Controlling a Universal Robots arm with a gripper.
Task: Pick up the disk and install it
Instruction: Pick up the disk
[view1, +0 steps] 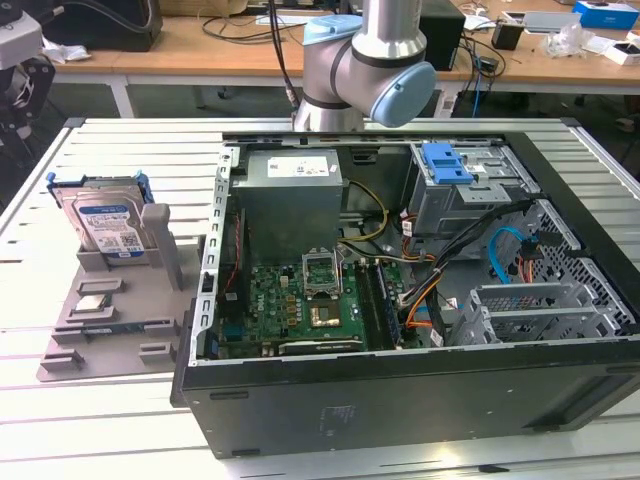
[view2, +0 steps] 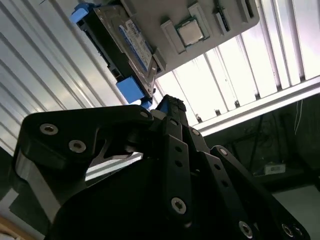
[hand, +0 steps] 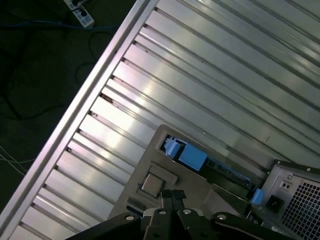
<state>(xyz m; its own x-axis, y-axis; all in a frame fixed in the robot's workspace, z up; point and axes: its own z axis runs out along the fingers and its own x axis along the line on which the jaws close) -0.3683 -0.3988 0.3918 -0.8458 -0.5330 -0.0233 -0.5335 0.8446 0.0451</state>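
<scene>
- Disk (view1: 106, 222) not picked up yet. It stands on edge, leaning back, in a slot of a grey holder (view1: 165, 250) at the exterior view's left. Label faces the camera, blue rail round its edges.
- Holder sits on the slatted metal table (view1: 130, 150), just beside the open computer case (view1: 400, 400).
- Nothing touches the disk in the exterior view.
- Gripper (hand: 173, 194) closed: fingertips together, nothing between them.
- First wrist view: gripper looks down on the holder (hand: 150, 160), and the disk (hand: 192, 157) shows edge-on with its blue rail. A corner of the case (hand: 295, 195) is near it.
- Second wrist view: black gripper (view2: 167, 102) linkage in the foreground, with the disk (view2: 125, 37) and holder (view2: 165, 15) beyond it. Gripper and disk are apart.
- A flat square chip (view1: 92, 305) lies in a recess of the holder, in front of the disk. It also shows in the second wrist view (view2: 191, 31).
- Inside the case: grey power supply box (view1: 290, 195) at the back, green circuit board (view1: 300, 300) in front of it.
- Drive cage (view1: 480, 205) is toward the exterior view's right, with a blue bracket (view1: 447, 163) on top.
- Arm (view1: 365, 60) rises behind the case, grey with light blue joint caps.
- Wooden desks (view1: 200, 45) with cables and clutter run along the back of the room.
</scene>
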